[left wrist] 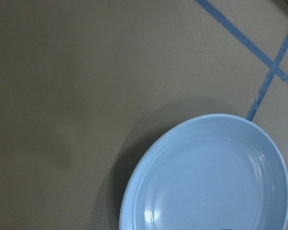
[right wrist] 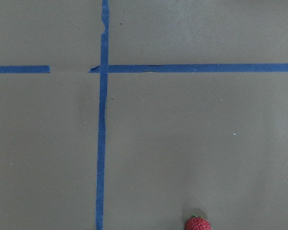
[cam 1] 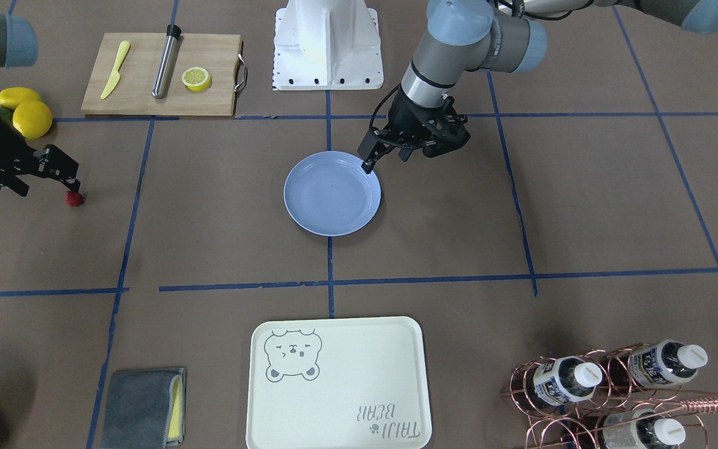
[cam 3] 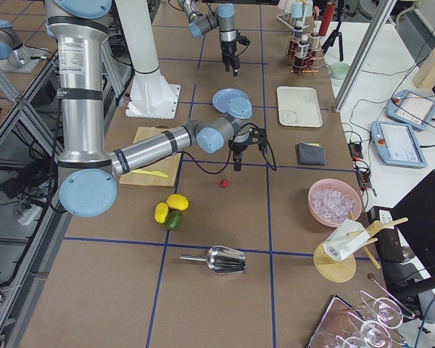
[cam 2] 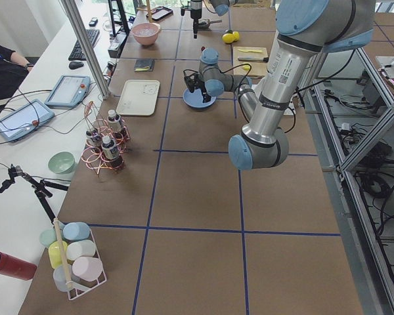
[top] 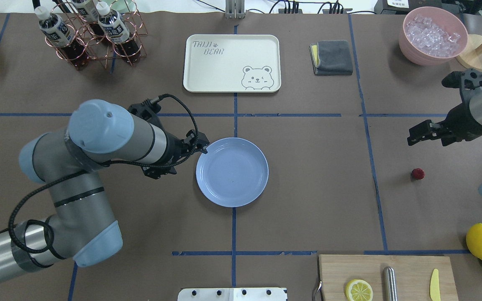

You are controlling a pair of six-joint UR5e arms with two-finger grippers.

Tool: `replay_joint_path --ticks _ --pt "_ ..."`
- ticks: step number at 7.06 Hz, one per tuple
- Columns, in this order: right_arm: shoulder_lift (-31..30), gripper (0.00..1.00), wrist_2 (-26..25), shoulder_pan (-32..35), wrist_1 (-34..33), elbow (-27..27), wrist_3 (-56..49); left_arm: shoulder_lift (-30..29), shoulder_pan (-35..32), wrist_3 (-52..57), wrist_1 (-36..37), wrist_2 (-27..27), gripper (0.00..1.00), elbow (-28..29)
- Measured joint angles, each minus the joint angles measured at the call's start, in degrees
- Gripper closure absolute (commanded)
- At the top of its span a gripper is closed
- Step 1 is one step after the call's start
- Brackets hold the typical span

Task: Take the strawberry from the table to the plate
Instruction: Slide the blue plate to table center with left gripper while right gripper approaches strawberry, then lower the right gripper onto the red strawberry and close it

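Since the strawberry is sitting on the desk, well apart from the empty plate, nothing's really done yet. Right tool hangs just beside it, spread wide and empty, so grab, carry and drop are all left. Left tool hovers by the plate's rim and looks spread too.

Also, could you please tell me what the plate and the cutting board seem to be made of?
The plate: probably plastic or glazed ceramic, I cannot tell which; it is smooth, blue-grey and glossy, with soft highlights near the rim. The cutting board: light wood with a matt finish, pale tan with faint grain.
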Motion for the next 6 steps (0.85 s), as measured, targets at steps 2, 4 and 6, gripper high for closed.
replay_joint_path --ticks 2,4,6 --pt "-1.5 0.00 -3.4 -3.7 1.5 -0.8 0.4 -0.1 -2.6 1.2 1.5 -1.2 0.00 -1.2" --pt "-1.6 0.00 -6.6 -6.7 4.7 -5.0 0.4 0.0 -3.4 1.7 1.6 -1.4 0.00 -1.4" --pt "-1.1 0.00 -7.0 -7.6 11.6 -10.9 0.5 0.1 -3.6 1.8 1.6 -1.4 0.00 -1.4"
